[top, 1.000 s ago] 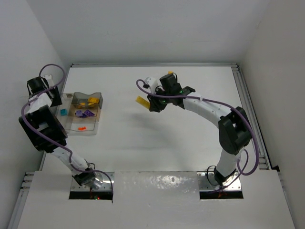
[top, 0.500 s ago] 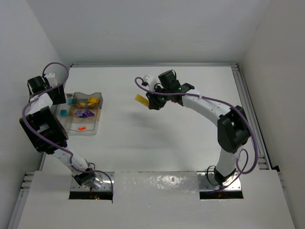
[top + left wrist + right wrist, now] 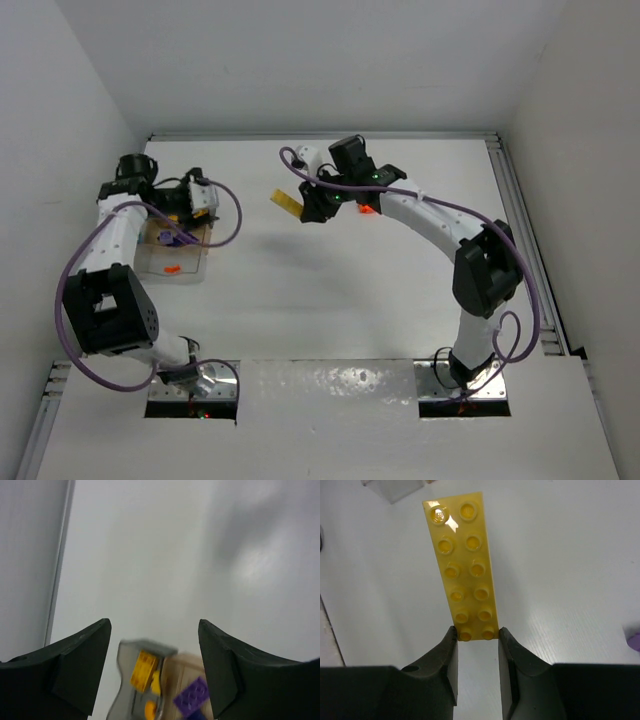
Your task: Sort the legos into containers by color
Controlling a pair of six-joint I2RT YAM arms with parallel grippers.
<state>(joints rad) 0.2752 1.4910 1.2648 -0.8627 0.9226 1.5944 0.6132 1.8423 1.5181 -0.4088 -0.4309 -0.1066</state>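
Your right gripper [image 3: 476, 635]: fingers clamped on the short end of a yellow lego plate [image 3: 462, 565]; studs face the wrist camera; the plate sticks straight out past the tips, held above the table [image 3: 560, 555]; same grip as a second ago. In the top view that arm has carried the plate slightly left and farther from the bases; it is well apart from the tray [image 3: 190, 265].

Your left gripper [image 3: 154, 630]: fingers [image 3: 80, 660] apart with nothing between them; they stood closer together a second ago. Just below them in the wrist view is a grey-walled bin with a yellow brick [image 3: 142, 667] inside; a purple brick [image 3: 192, 697] lies just beside it on the tan part. An orange brick [image 3: 172, 268] sits in the near bin. A second ago your left arm was folded at the tray's left side; now it reaches over the far end. The tray itself has not moved.
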